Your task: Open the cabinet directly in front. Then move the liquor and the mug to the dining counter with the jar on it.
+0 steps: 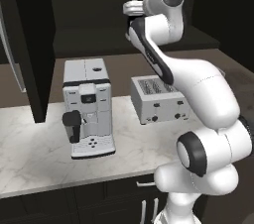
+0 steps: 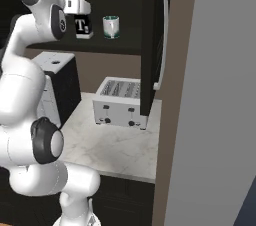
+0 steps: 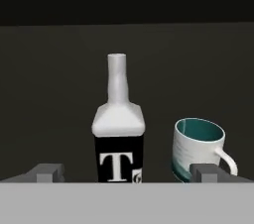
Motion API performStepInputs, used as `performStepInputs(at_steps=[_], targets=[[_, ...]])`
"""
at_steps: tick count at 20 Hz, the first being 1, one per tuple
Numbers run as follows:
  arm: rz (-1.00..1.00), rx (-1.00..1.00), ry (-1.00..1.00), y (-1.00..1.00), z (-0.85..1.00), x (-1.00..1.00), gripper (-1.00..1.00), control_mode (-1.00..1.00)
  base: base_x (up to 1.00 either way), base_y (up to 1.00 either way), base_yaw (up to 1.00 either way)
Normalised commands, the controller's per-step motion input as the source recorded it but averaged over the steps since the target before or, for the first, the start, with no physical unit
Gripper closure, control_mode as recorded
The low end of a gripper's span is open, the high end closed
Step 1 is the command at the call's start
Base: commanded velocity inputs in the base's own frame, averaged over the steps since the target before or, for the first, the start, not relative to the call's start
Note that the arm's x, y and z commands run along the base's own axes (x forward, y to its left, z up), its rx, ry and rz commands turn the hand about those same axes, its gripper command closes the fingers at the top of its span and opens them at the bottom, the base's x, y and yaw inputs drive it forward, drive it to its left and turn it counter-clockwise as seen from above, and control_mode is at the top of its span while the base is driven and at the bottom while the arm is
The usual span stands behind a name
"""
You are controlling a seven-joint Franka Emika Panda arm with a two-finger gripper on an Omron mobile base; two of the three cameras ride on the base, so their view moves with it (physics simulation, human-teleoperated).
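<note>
Inside the open cabinet (image 2: 150, 45), the bottle (image 3: 118, 134) stands upright just beside the mug (image 3: 197, 149), with the gripper (image 3: 126, 172) spread wide before the bottle, touching nothing.

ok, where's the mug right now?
The mug stands on the open cabinet shelf just right of the liquor in the hand view; the right base view shows it above the toaster.

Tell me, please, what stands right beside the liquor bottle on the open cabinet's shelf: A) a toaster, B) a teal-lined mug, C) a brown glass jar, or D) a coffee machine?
B: in the hand view a pale mug with a teal inside and a side handle stands just beside the liquor bottle on the dark cabinet shelf, while the toaster and coffee machine sit below on the marble worktop.
</note>
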Motion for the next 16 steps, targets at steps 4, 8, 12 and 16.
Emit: performStepInputs(at_steps=[4,8,12,16], targets=[[0.0,0.0,0.0,0.06,0.0,0.25,-1.0,-1.0,0.0,0.0,0.0],[0.0,0.0,0.0,0.12,0.0,0.33,-1.0,-1.0,0.0,0.0,0.0],[0.0,0.0,0.0,0.08,0.0,0.48,-1.0,-1.0,0.0,0.0,0.0],[0.0,0.0,0.0,0.06,0.0,0.44,-1.0,-1.0,0.0,0.0,0.0]])
